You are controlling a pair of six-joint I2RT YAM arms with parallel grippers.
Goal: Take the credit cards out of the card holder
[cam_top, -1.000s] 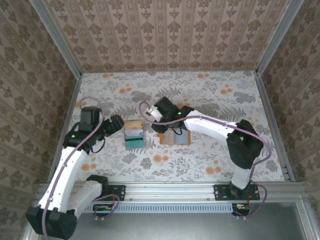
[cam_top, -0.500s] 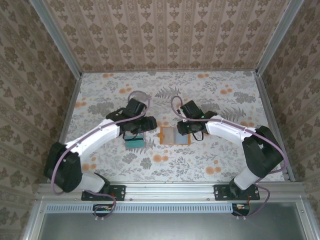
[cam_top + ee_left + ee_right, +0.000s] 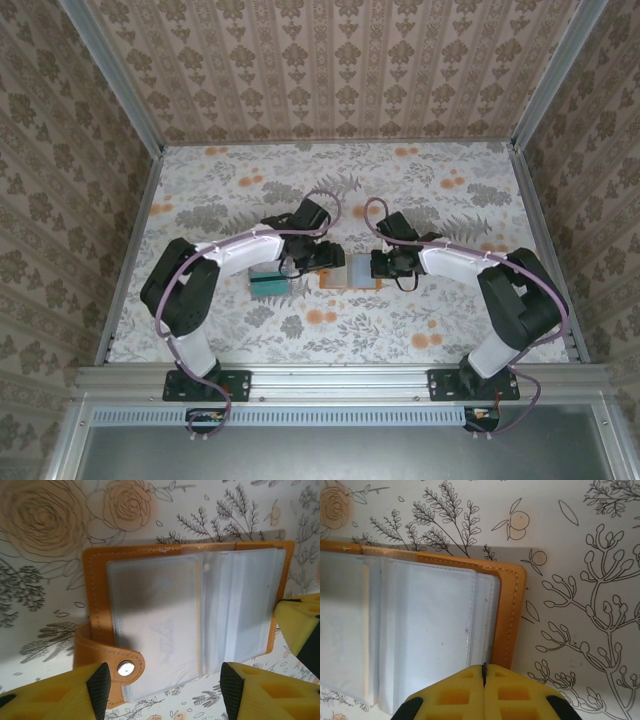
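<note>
Holder [image 3: 354,274]: open, flat.
Cards [image 3: 268,284]: at its 9 o'clock.
Left gripper [image 3: 165,680]: apart, over holder.
Right gripper [image 3: 484,669]: together, at its 3 o'clock edge.

The table [image 3: 450,200] wears a pale cloth printed with grey leaf sprays and orange blossoms; up close, line-drawn roses [image 3: 40,515] tinted pale orange. Brown damask-striped wallpaper covers the back wall [image 3: 330,70], left wall [image 3: 50,200] and right wall [image 3: 600,200]. Aluminium posts [image 3: 110,70] rise at the far corners. An aluminium rail [image 3: 340,378] runs along the table's near edge, with a slotted strip [image 3: 340,413] below it.
</note>
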